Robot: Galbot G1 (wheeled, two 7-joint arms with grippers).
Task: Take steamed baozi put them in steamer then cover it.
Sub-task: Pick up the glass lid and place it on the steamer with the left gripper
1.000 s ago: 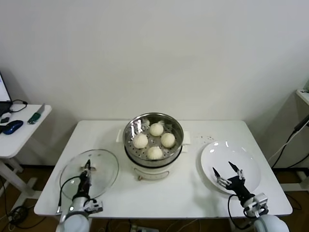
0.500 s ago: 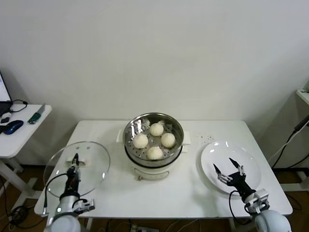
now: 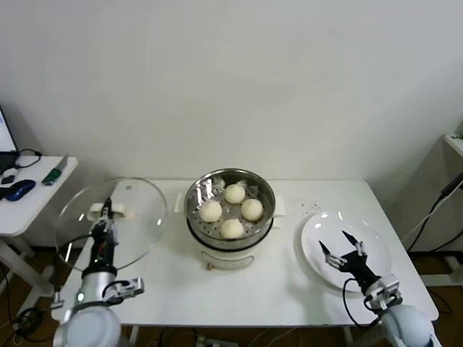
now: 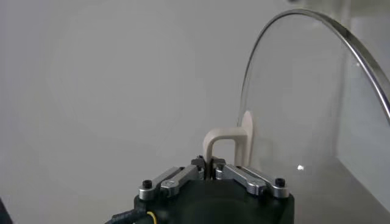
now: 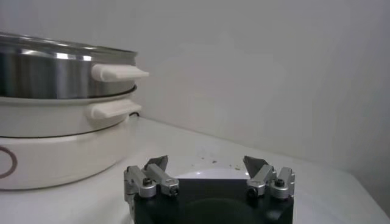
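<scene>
No brand, label or writing can be read on any item. The steamer (image 3: 230, 199) sits at the centre of the white tabletop (image 3: 289, 278), its shiny round basket on a white pot base with side handles. Four steamed baozi (image 3: 231, 211) lie inside it in a diamond: one each at 12, 3, 6 and 9 o'clock of the basket floor, close together.

The cover (image 3: 110, 223) is off the tabletop, out at 9 o'clock from the steamer and over the tabletop's left edge. The left gripper (image 3: 105, 217) has its jaws clamped on the white oblong handle (image 4: 230, 143). In the head view that handle's long axis runs from 9 to 3 o'clock, and the glass disc is tilted, not level.

The right gripper (image 3: 347, 251) hovers over the white plate (image 3: 376, 247) at 3 o'clock from the steamer, jaws spread apart and holding nothing; its fingers (image 5: 152, 176) show wide in the right wrist view.
</scene>
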